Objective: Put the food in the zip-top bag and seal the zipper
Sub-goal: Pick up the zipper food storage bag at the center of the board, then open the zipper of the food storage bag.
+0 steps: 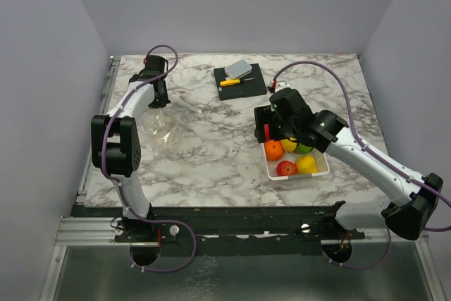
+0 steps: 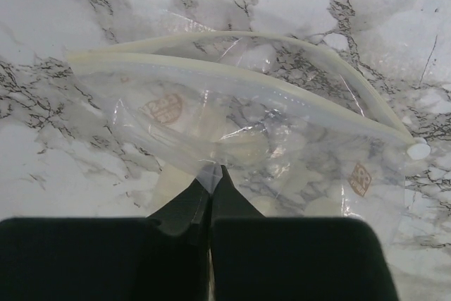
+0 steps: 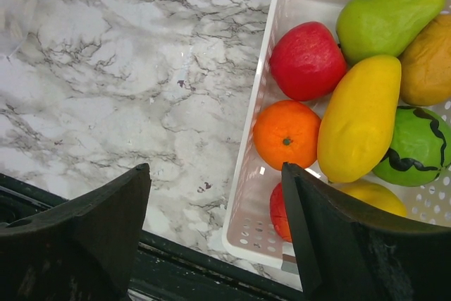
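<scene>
The clear zip-top bag point(image 2: 282, 146) lies flat on the marble, and it also shows faintly in the top view point(image 1: 164, 130). Its pale zipper point(image 2: 183, 68) is parted, the two strips bowed apart. My left gripper point(image 2: 213, 171) is shut on a fold of the bag's plastic below the zipper. Other fruit sits in the white basket point(image 3: 248, 174): a red apple point(image 3: 308, 60), an orange point(image 3: 286, 134), a yellow mango point(image 3: 359, 118), a green pear point(image 3: 387, 19) and others. My right gripper point(image 3: 215, 170) is open and empty above the basket's edge, one finger over the basket, one over the marble.
A black board point(image 1: 240, 81) at the back centre holds a yellow-handled knife point(image 1: 229, 82) and a grey block point(image 1: 238, 68). The white basket point(image 1: 323, 170) stands right of centre. A black rail point(image 1: 232, 216) runs along the table's near edge. Grey walls enclose the sides.
</scene>
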You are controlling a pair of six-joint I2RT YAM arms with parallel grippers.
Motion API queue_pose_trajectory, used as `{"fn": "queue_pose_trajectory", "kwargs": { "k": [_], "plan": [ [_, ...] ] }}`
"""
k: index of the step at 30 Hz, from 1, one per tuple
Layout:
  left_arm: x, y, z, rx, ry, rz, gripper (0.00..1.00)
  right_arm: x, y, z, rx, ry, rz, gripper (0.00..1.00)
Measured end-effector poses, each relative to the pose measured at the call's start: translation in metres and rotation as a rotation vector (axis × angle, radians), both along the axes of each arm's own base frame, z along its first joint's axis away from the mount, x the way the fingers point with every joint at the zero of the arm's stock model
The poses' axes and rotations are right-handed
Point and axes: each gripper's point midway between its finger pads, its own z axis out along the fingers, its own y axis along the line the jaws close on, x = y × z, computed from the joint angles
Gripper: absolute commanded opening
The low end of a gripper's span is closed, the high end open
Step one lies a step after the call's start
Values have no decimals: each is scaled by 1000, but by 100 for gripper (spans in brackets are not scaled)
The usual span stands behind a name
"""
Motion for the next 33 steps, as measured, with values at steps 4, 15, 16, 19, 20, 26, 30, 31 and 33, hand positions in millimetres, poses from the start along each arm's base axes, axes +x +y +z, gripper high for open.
{"fn": "queue_pose_trajectory", "kwargs": {
  "k": [4,15,16,19,20,26,30,31,33],
  "plan": [
    [-3,-1,-4,-7,10,-7,0,-1,2,0,7,7,6,80],
    [-26,-17,23,-85,-44,-76,0,-6,7,8,48,16,24,78],
    [-28,-20,28,-98,-61,-88,0,-7,7,9,53,15,25,78],
    [-33,-27,42,-129,-100,-117,0,-10,8,18,73,13,36,78],
    [-35,-31,46,-141,-111,-131,0,-10,9,21,79,10,38,78],
    [-49,-56,69,-209,-179,-229,0,-12,8,44,116,-22,45,77],
    [-67,-83,87,-272,-222,-336,0,-17,4,59,129,-36,46,77],
    [-70,-88,91,-281,-232,-357,0,-17,3,64,135,-44,46,76],
    [-78,-99,101,-299,-259,-406,0,-17,3,72,148,-57,46,75]
  ]
}}
